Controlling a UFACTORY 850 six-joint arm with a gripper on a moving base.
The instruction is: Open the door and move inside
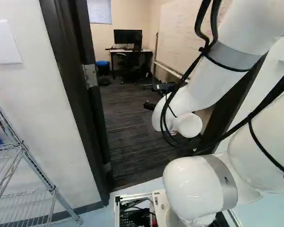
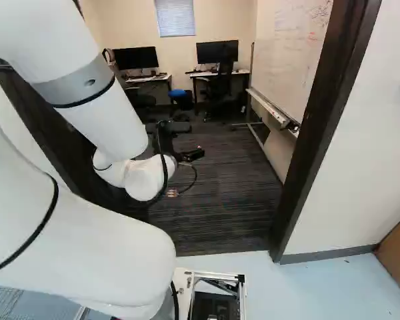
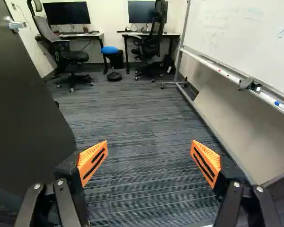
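My gripper (image 2: 188, 141) reaches through the doorway in the right base view, over the dark carpet. The wrist view shows the gripper (image 3: 149, 163) with its orange-padded fingers wide apart and nothing between them. Beside one finger stands the dark door (image 3: 26, 109), swung into the room, with a silver handle (image 3: 16, 24) near its far edge. The gripper does not touch the handle. The doorway is open, with a dark frame (image 2: 323, 113) on one side and a jamb (image 1: 68, 71) with a metal plate (image 1: 90, 75) on the other.
Past the doorway lies carpet (image 3: 132, 118). A whiteboard (image 3: 246, 38) on a wheeled stand runs along one side; desks, monitors, chairs and a blue stool (image 3: 110, 50) stand at the back. A wire shelf (image 1: 26, 163) is left of the doorway, a brown box (image 2: 397, 253) right of it.
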